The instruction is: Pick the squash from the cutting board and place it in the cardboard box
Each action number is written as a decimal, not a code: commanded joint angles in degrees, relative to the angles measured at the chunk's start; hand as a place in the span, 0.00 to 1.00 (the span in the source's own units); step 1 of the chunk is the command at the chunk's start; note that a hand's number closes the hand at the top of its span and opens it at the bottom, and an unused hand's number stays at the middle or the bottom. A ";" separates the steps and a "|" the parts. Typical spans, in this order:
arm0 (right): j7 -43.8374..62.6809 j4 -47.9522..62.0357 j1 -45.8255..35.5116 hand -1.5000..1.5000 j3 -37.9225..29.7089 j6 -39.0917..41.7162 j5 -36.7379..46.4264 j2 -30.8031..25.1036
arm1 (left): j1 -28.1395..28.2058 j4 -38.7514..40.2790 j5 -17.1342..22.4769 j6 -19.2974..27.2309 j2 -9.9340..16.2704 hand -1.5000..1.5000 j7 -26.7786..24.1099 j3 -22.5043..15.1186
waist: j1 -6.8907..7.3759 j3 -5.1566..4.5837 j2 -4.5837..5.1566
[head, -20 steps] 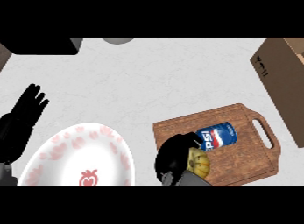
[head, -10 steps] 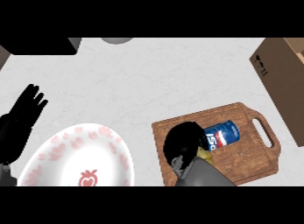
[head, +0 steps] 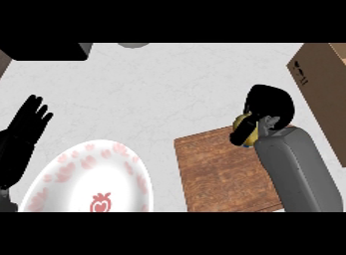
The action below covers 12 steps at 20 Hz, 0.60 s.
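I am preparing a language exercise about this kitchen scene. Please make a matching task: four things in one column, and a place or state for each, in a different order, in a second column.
Things:
1. squash
2. plate
3. cardboard box
4. left hand

Places or states:
A. at the right edge of the counter
B. open, fingers up, at the left side of the view
C. held in the right hand, at the far edge of the cutting board
D. white with red marks, left of the cutting board

Pairs: 1-C, 2-D, 3-A, 4-B

Right hand point(head: 269, 105) lifted squash point(head: 246, 130) off cutting board point(head: 220, 172), toward cardboard box point(head: 330, 94).
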 commanded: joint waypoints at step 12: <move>-6.06 12.11 -22.84 1.00 -8.46 -22.84 6.94 -6.28 | -1.46 2.77 -0.75 -1.85 0.25 0.50 0.70 0.20 | 0.56 -0.43 -1.02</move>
